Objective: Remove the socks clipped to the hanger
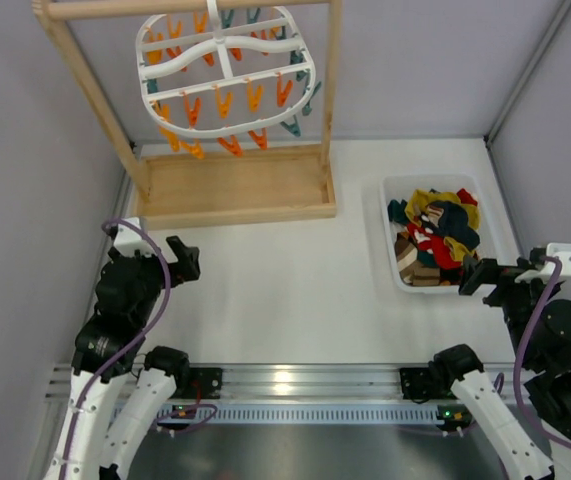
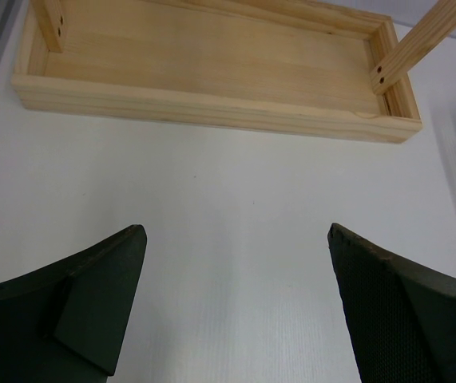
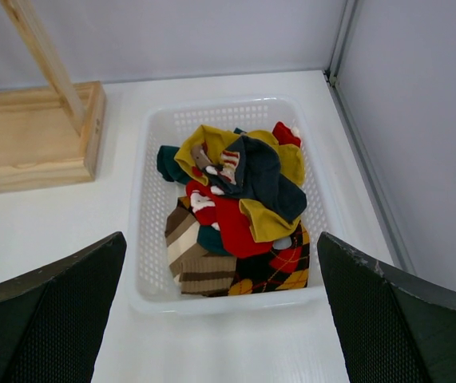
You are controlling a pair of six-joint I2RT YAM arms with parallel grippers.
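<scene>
- Top external view alone took in the hanger (image 1: 227, 68); it hung from the rail of the wooden frame (image 1: 230, 188) at the far left, its orange clips (image 1: 223, 100) and teal clips (image 1: 292, 126) dangling with no sock in them.
- The same view showed both arms at the near edge; the left gripper (image 1: 185, 260) was near the frame's base, the right gripper (image 1: 477, 275) just beside the basket (image 1: 387, 225).
- The socks (image 1: 437, 237) lay heaped in that white basket on the right of the table (image 1: 285, 290), well apart from the hanger.
- Left wrist view saw only the frame's tray-like base and bare white tabletop; its two dark fingers (image 2: 100, 295) stood wide apart, holding nothing.
- Right wrist view looked down into the basket; red, mustard, dark navy, teal and brown-striped socks were tangled together; its fingers (image 3: 60, 311) were likewise spread apart and held nothing.
- Pale grey walls closed in the table; a metal rail (image 1: 285, 380) ran along the near edge between the arm bases.
</scene>
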